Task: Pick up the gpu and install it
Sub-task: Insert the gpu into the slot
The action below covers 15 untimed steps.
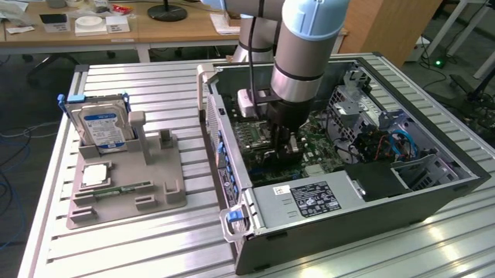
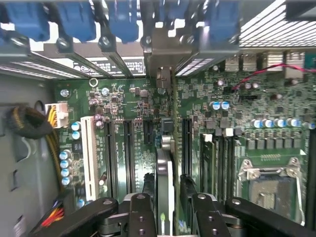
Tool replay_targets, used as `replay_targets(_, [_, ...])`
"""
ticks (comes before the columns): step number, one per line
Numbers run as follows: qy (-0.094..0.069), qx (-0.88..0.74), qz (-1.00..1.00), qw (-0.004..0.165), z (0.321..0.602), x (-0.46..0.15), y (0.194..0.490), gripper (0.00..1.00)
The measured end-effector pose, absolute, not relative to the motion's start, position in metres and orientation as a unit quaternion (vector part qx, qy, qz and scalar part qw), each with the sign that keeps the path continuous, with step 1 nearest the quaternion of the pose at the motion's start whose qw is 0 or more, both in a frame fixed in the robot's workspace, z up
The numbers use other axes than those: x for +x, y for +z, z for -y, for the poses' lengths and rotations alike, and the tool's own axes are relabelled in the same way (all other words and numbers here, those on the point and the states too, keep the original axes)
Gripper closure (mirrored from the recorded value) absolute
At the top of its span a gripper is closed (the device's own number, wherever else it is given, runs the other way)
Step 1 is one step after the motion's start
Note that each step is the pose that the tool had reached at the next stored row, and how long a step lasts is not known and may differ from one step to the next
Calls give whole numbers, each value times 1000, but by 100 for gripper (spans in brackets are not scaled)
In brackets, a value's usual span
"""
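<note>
We see the claw (image 2: pixel 164 205) lowered deep inside the open computer case (image 1: pixel 433 191), just above the green motherboard (image 2: pixel 148 106), its 2 fingers (image 2: pixel 142 217) set partway apart on either side of the gpu (image 2: pixel 164 177), which stands on edge between them in line with the dark expansion slots (image 2: pixel 127 153); we cannot tell whether the fingers press on the card or stand just clear of it. Around it crowd a white slot (image 2: pixel 89 150), the empty processor socket (image 2: pixel 269 185), a bundle of yellow and black cables (image 2: pixel 37 128) and the blue slot clips (image 2: pixel 121 19) at the case's rear wall. The grey power supply (image 1: pixel 309 200) fills the case's near end. Toward the worktop (image 1: pixel 155 249) edge at the exterior view's left, a grey fixture tray (image 1: pixel 127 191) carries a hard drive (image 1: pixel 104 127) upright and a processor chip (image 1: pixel 94 175) lying flat.
</note>
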<state>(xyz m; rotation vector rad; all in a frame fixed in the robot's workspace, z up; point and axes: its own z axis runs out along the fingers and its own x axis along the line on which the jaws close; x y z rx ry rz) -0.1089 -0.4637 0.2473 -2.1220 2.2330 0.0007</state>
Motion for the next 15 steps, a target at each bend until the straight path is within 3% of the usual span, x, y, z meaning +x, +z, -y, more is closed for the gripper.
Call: replay_targets(15, [-1, -689, -725, 32, 464, -109, 270, 67])
